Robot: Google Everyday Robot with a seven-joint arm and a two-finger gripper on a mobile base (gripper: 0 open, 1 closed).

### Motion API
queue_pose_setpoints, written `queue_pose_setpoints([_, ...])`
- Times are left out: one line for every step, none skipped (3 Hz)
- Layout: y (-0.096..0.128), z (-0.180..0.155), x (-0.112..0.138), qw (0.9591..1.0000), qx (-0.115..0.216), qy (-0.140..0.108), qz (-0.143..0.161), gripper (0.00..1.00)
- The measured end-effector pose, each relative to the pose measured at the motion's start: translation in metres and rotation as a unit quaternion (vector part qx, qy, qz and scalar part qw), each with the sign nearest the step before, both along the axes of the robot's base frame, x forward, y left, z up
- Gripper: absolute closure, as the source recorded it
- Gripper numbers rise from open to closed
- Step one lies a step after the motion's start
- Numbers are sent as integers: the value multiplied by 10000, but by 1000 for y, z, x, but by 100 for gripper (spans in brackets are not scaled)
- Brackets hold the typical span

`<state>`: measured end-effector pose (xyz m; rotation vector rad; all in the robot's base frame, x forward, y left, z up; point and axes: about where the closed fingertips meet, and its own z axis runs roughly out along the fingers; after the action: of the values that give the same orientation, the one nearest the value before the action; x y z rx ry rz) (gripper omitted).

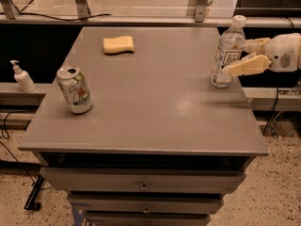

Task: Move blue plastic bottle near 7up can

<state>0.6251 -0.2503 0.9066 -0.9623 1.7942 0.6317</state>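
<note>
The blue plastic bottle [225, 48] stands upright near the right edge of the grey table [155, 112]. It is clear, with a white cap and a dark-and-white label. The 7up can [74, 89] stands upright near the left edge, far from the bottle. My gripper [235, 57] reaches in from the right at the bottle's mid height. It is open, with one cream finger [248, 66] in front of the bottle and the other [256, 44] behind it. The bottle rests on the table.
A yellow sponge [118, 44] lies at the back of the table, left of centre. A small white pump dispenser [21, 76] stands on a lower ledge to the left. Drawers [143, 185] sit under the tabletop. A railing runs behind.
</note>
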Motion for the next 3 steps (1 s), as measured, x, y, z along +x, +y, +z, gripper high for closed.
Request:
queue_pose_setpoints([7, -2, 0, 9999, 144, 34, 74, 41])
queue_pose_setpoints([20, 10, 2, 9992, 365, 20, 145, 65])
queue_pose_setpoints([36, 26, 3, 9980, 553, 23, 304, 88])
